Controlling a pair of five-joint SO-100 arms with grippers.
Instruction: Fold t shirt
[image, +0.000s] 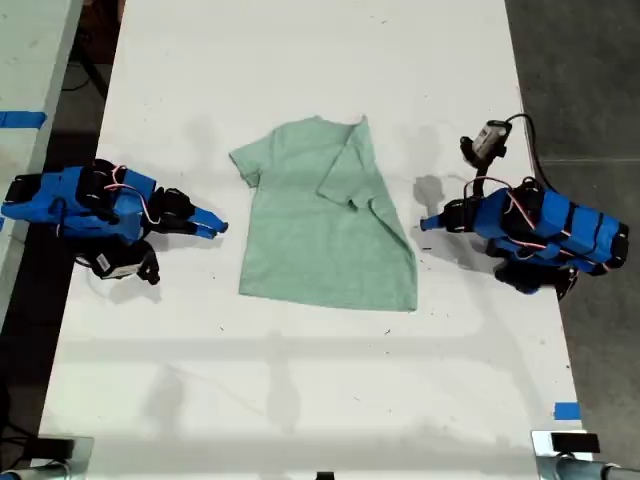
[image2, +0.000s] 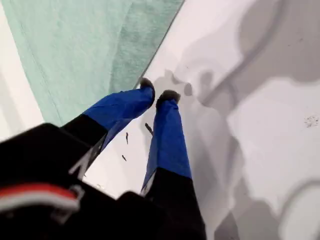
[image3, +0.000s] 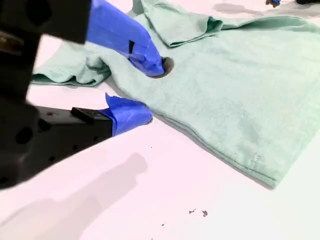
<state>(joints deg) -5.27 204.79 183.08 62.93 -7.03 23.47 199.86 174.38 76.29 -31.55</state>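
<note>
The t shirt (image: 320, 235) is lying flat mid-worktop (image: 300, 400), one sleeve folded inward. My first gripper (image2: 161, 94) is hovering beside it, fingers clenched, empty. My second gripper (image3: 152, 92) is spreading released fingers at its edge.

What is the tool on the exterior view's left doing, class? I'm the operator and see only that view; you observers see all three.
Observer: My second tool is open and holds nothing; its tips sit at the edge of the t-shirt.
Operator: And the tool on the exterior view's right?
Observer: My first tool is nearly shut and empty, over bare table just beside the t-shirt's edge.
</note>
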